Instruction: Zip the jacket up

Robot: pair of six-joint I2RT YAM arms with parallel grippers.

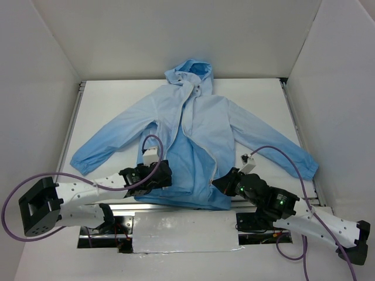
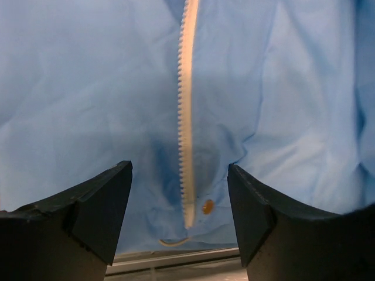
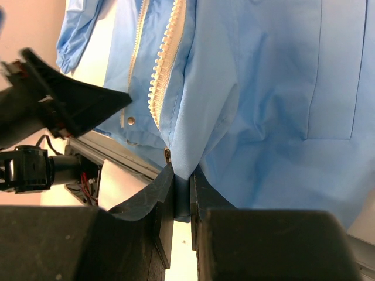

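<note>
The light blue hooded jacket (image 1: 193,134) lies flat on the table, hood at the far side, front open. Its white zipper (image 1: 202,146) runs down the middle. My left gripper (image 1: 166,174) is open over the left front panel near the hem; in the left wrist view the zipper's lower end (image 2: 187,193) and a small snap (image 2: 207,206) lie between its jaws (image 2: 180,219). My right gripper (image 1: 220,182) is shut on the jacket's bottom hem beside the zipper, and the fabric (image 3: 188,193) shows pinched between its fingers, with the zipper teeth (image 3: 161,82) just above.
White walls enclose the table on three sides. The table's metal front rail (image 1: 176,206) runs just below the hem. The jacket's sleeves (image 1: 105,143) spread out to both sides. Purple cables loop over both arms.
</note>
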